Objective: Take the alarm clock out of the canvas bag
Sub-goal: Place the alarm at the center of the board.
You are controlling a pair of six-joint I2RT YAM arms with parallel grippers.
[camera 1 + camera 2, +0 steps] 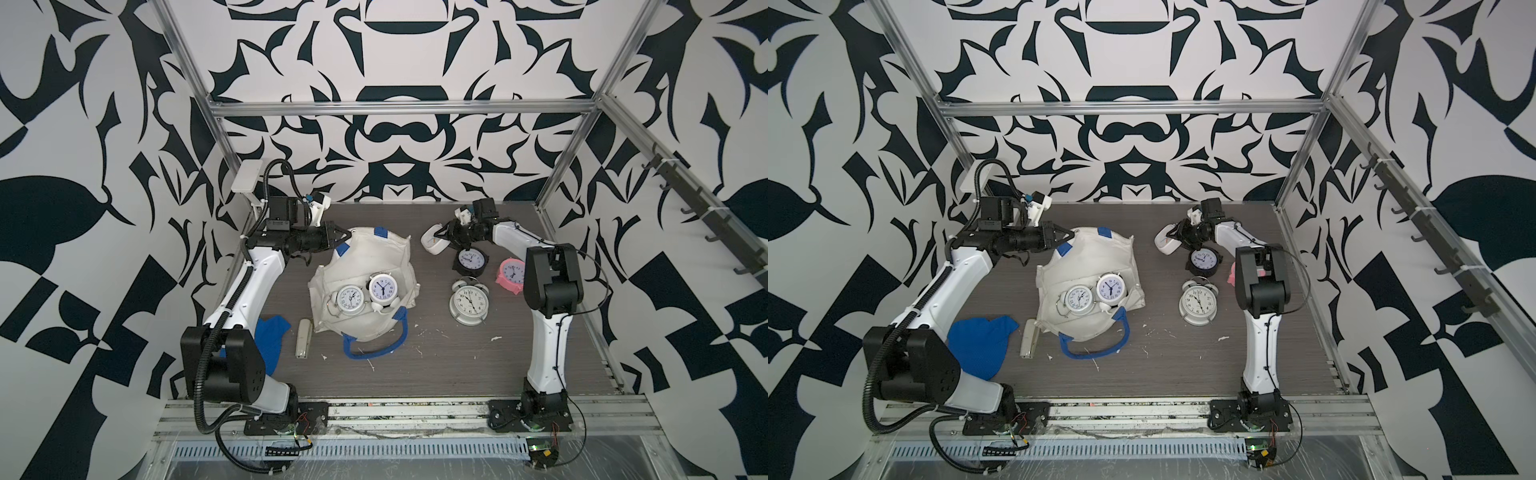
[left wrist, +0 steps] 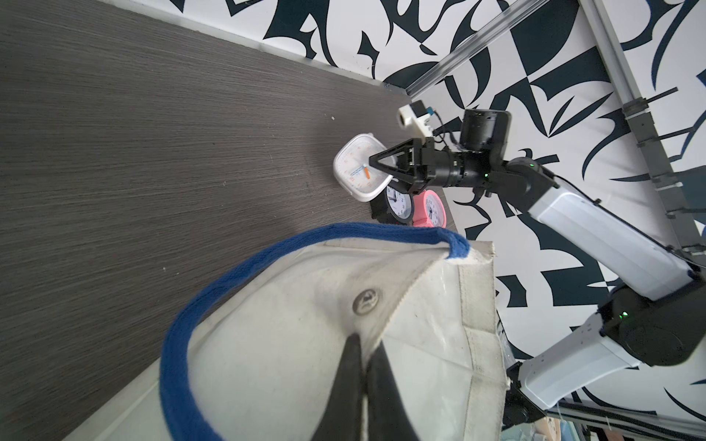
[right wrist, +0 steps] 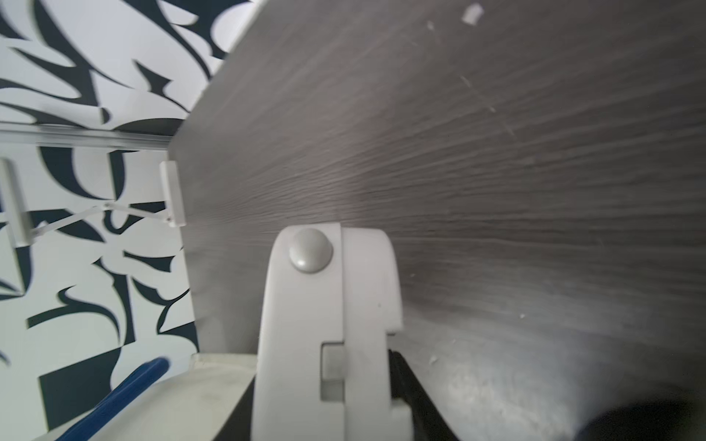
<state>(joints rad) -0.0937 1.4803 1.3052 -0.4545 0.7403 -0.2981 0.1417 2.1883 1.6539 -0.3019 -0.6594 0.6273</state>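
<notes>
The off-white canvas bag [image 1: 365, 257] with blue handles lies slumped mid-table, its mouth toward the front. Two alarm clocks sit in that mouth: a silver twin-bell one [image 1: 351, 298] and a white twin-bell one [image 1: 382, 287]. My left gripper [image 1: 347, 236] is shut on the bag's far rim beside a blue patch. In the left wrist view its fingers [image 2: 355, 366] pinch a fold of canvas [image 2: 305, 343] below a snap button. My right gripper [image 1: 441, 241] at the back right is shut on a white square alarm clock [image 1: 432, 243], which it holds tilted outside the bag. That clock's case [image 3: 328, 324] shows in the lower middle of the right wrist view.
A black clock [image 1: 471, 259], a pink clock [image 1: 512, 274] and a large white twin-bell clock [image 1: 468, 300] stand on the table's right side. A blue cloth [image 1: 270, 336] and a beige stapler [image 1: 303, 337] lie to the left of the bag. The bag's loose blue handle [image 1: 374, 351] trails forward.
</notes>
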